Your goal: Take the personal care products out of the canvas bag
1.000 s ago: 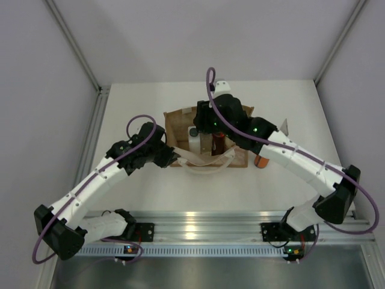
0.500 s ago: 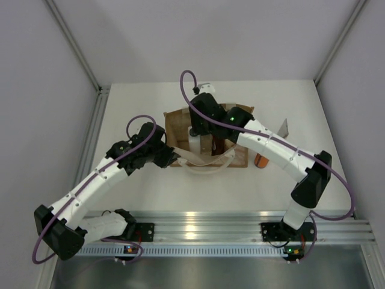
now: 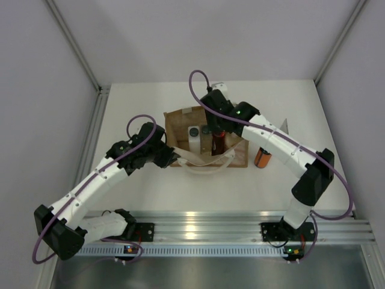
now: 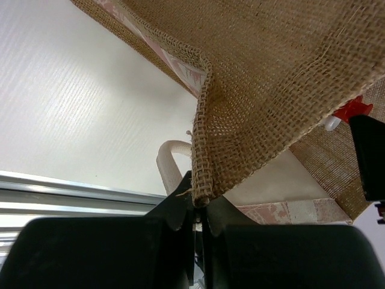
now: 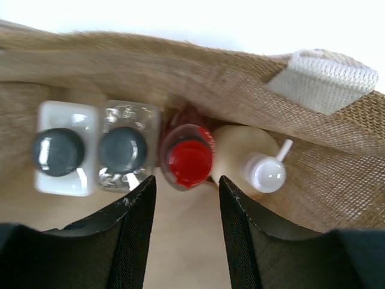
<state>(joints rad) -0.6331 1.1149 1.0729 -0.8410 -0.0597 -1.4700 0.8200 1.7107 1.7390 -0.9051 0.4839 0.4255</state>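
Note:
The canvas bag (image 3: 179, 120) stands open in the middle of the table. Inside it, in a row, stand a white squarish bottle (image 5: 59, 149) with a dark cap, a clear bottle (image 5: 123, 150) with a grey cap, a red bottle (image 5: 189, 158) and a cream bottle (image 5: 252, 159) with a white nozzle. My right gripper (image 5: 185, 183) hangs open over the bag's mouth, the red cap just beyond the gap and nothing between the fingers. An orange bottle (image 3: 262, 158) lies on the table right of the bag. My left gripper (image 4: 201, 201) is shut on the bag's woven rim (image 4: 204, 138).
The bag's cream handles (image 3: 207, 161) loop toward the near edge. A white tab (image 5: 322, 78) sits on the far rim. An aluminium rail (image 3: 228, 223) runs along the table's front, and grey walls close in the left, right and back.
The right gripper swung left over the bag, then back right above the red bottle, and its jaws narrowed a little. The orange bottle shows more fully. The left arm has not moved.

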